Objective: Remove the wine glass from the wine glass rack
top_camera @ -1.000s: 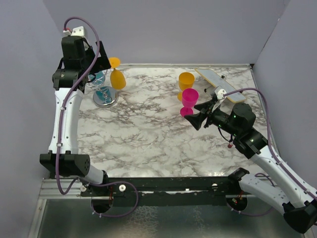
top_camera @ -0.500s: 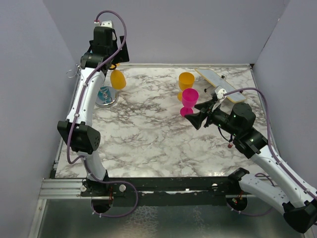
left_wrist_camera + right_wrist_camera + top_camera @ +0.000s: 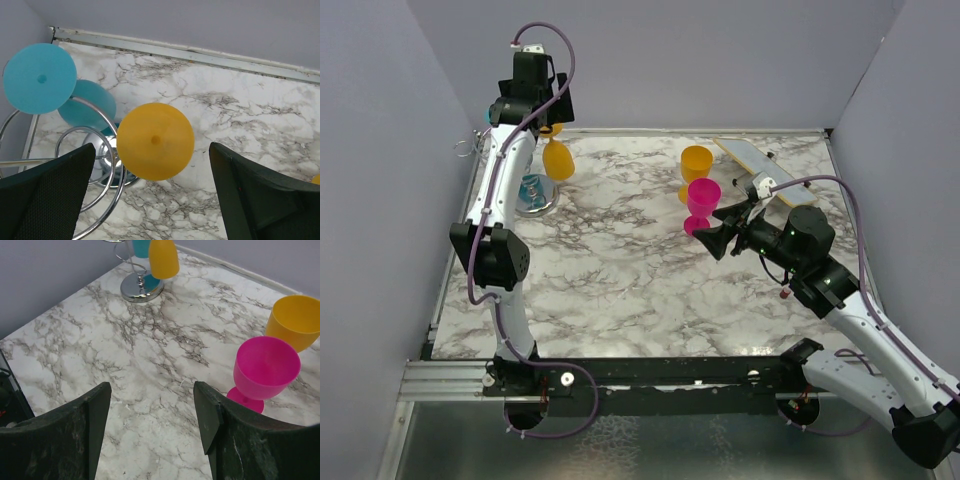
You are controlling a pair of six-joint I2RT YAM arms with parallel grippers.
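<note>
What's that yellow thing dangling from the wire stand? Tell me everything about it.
A yellow wine glass, opaque and plastic-looking, hanging upside down: its round flat foot is on top, held in a wire hoop of the wine glass rack, the bowl hanging free below. The open left gripper is above it, not touching.

Seen from my remote station: no lettering, brand, number or sign is legible to me in any view, whether on the hanging yellow wine glass [image 3: 155, 141], the wine glass rack [image 3: 141, 289] or the marbled tabletop [image 3: 620, 280].
</note>
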